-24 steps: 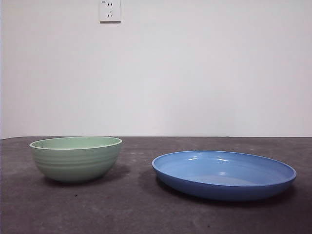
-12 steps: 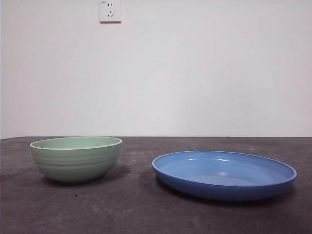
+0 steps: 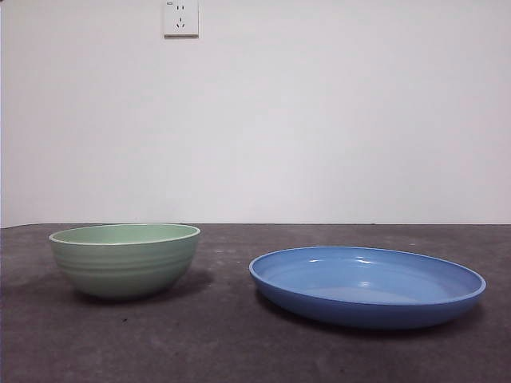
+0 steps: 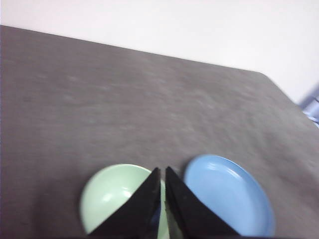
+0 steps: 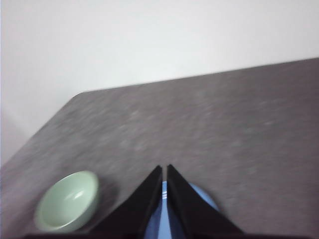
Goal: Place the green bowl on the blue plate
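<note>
On a dark grey table (image 3: 223, 343) before a white wall (image 3: 335, 120), green bowl (image 3: 124, 259) stood beside blue plate (image 3: 367, 286), apart, left gripper (image 4: 162, 172) and right gripper (image 5: 164, 169) pressed closed, empty, high above.

My right wrist view is blurred, and the right gripper (image 5: 164, 169) hides most of the blue plate (image 5: 155, 214).
</note>
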